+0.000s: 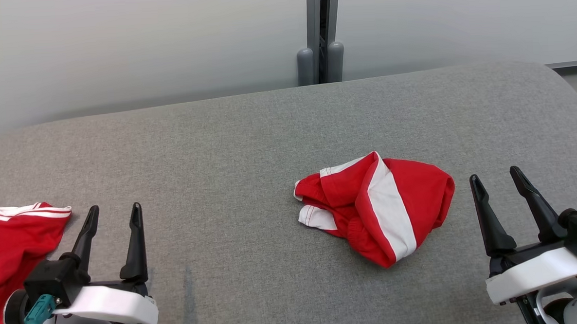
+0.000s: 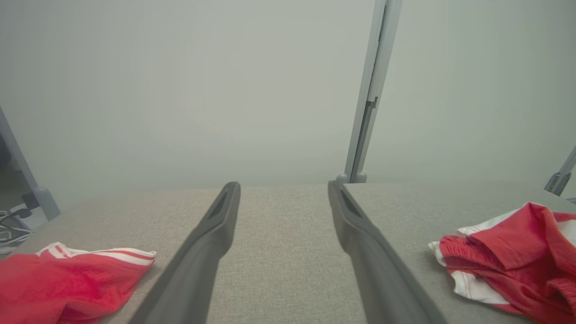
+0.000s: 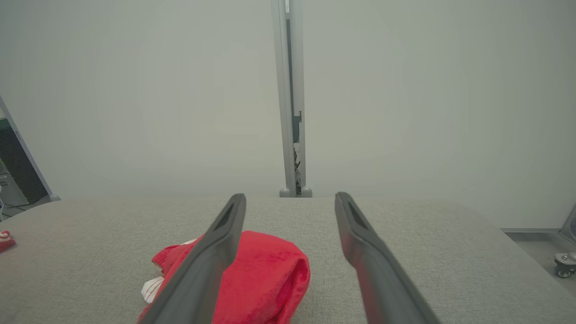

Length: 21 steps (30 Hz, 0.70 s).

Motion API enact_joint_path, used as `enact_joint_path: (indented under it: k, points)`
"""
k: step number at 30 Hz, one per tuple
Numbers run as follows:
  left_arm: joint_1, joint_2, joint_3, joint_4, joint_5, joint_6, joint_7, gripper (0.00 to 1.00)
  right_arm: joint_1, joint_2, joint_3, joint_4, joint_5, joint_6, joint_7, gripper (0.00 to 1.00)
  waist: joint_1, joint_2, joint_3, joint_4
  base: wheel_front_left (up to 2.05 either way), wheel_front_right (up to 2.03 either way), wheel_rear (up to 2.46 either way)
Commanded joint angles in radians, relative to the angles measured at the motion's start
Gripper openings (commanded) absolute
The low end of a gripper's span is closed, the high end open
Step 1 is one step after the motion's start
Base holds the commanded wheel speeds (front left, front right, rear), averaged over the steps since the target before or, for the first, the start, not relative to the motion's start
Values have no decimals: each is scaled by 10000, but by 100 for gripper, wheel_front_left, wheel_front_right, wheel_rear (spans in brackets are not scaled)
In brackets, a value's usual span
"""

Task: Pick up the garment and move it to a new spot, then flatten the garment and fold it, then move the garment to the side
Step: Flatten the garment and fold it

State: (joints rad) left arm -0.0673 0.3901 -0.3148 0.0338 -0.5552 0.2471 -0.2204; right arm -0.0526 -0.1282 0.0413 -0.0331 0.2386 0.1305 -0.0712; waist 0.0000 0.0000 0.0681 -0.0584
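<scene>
Crumpled garment [image 1: 378, 207] lies between left fingers [image 1: 135, 241] and nearer right fingers [image 1: 488, 216], both pairs spread wide, empty.

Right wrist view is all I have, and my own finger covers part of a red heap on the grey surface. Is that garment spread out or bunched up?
Observer: Bunched up. In the head view the crumpled garment lies in a heap, with a broad white band folded across it.
Operator: Where is my right gripper relative to it?
Observer: The right gripper is open and off to the heap's right, apart from it and holding nothing.
Operator: And the left arm?
Observer: The left gripper is open too, far to the heap's left. It sits just beside a second red garment with thin white stripes.
</scene>
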Motion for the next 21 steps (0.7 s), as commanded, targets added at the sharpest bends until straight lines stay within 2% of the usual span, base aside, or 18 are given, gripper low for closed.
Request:
enact_joint_path:
  k: [1,15,18,21]
  points:
    - [0,42,-10,-50,58,33,19,100,40,-1,-43,-61,-49,4,80,100,0,0,4,18,0,0,0]
    - [-235,74,-173,-230,147,141,139,100,-129,93,-94,-51,34,4,140,100,0,0,169,93,0,0,0]
    - [-426,-5,-497,-420,234,-26,352,100,-199,65,-116,-49,42,4,129,100,0,0,283,100,0,0,0]
    - [-752,-180,-1188,-569,320,-423,879,100,-239,51,-133,-56,34,4,127,100,0,0,406,81,0,0,0]
